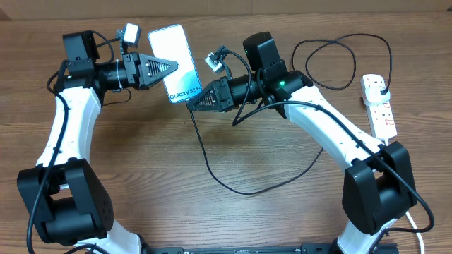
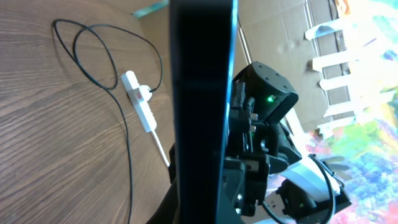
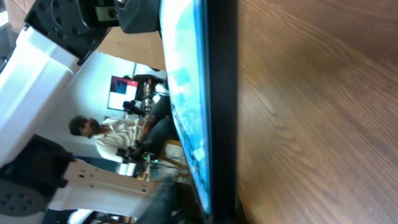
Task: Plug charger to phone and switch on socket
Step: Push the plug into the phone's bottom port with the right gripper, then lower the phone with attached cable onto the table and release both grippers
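My left gripper (image 1: 175,66) is shut on the phone (image 1: 171,55) and holds it above the table, screen up, with the "Galaxy S24+" end toward my right gripper (image 1: 191,104). That gripper's tip sits at this end of the phone. The charger's thin black cable (image 1: 244,192) leaves that spot, loops over the table and runs to a white plug (image 1: 382,89) in the white socket (image 1: 379,111). The connector tip is hidden. The left wrist view shows the phone's dark back (image 2: 202,93) edge-on. In the right wrist view its black edge (image 3: 221,93) fills the middle beside a blurred finger (image 3: 163,202).
The socket strip (image 2: 140,104) lies at the table's far right edge, and a loop of the black cable (image 2: 127,155) is spread beside it. The right arm's body (image 2: 267,99) stands close behind the phone. The left arm's white link (image 3: 37,68) is opposite.
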